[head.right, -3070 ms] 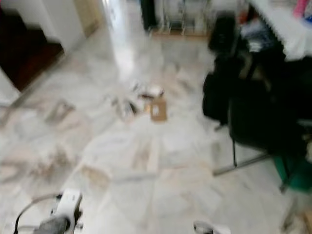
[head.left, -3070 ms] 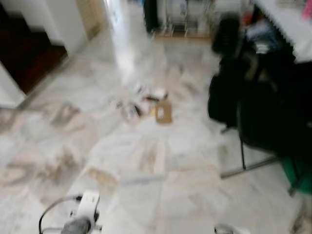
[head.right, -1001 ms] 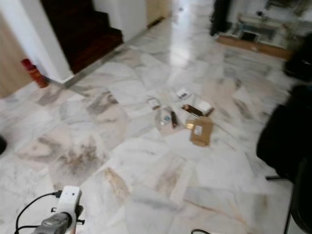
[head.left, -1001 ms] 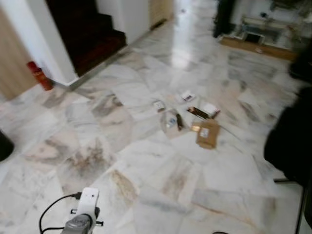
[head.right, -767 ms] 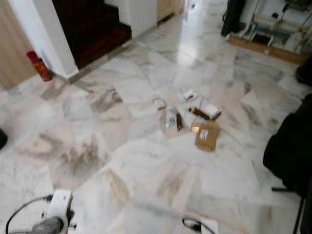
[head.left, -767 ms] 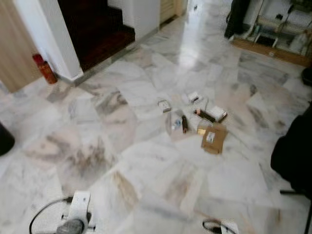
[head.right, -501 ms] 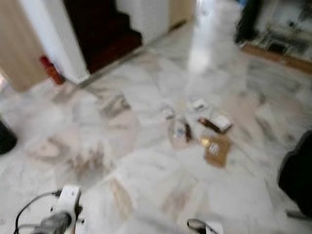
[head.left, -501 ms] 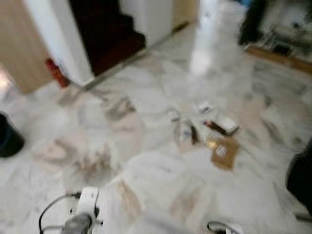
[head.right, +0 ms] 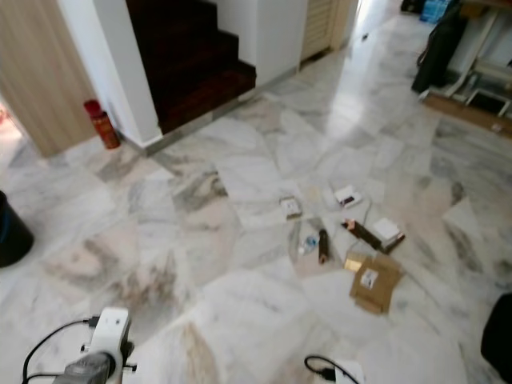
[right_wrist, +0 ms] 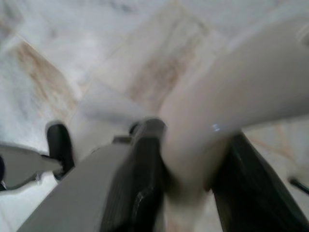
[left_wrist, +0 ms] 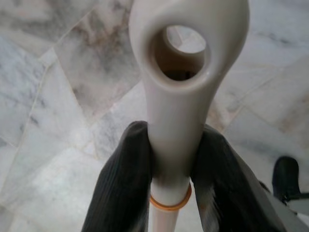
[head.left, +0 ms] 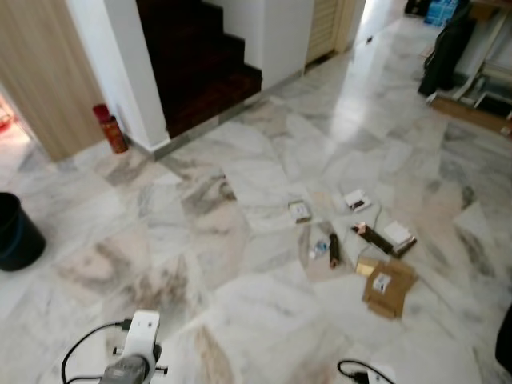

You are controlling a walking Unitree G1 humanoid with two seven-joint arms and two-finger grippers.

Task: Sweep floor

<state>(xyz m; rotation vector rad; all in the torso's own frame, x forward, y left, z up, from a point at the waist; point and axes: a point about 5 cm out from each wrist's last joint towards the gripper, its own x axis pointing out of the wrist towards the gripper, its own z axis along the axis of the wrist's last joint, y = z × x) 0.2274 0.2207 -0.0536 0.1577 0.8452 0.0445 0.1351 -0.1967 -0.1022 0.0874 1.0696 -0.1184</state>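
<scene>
**Camera views: head pair and two wrist close-ups**

Two head cameras look forward and down from standing height across a marble floor (head.left: 240,184), sharing scattered litter (head.left: 376,256), a dark stairway (head.right: 188,56) and a red canister (head.left: 110,128). Each wrist camera looks very closely along its black fingers (left_wrist: 120,188) at a cream handle (left_wrist: 176,111), floor just behind.

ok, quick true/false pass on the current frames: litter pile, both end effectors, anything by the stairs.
1. The left end effector is clamped on a cream handle. True.
2. The flat cardboard box lies among the litter. True.
3. The red fire extinguisher lies on the stairs. False: it stands on the floor by the white pillar.
4. The right end effector is open. False: it grips a cream handle.
5. The black bin sits beside the litter. False: it is far to the left.
</scene>
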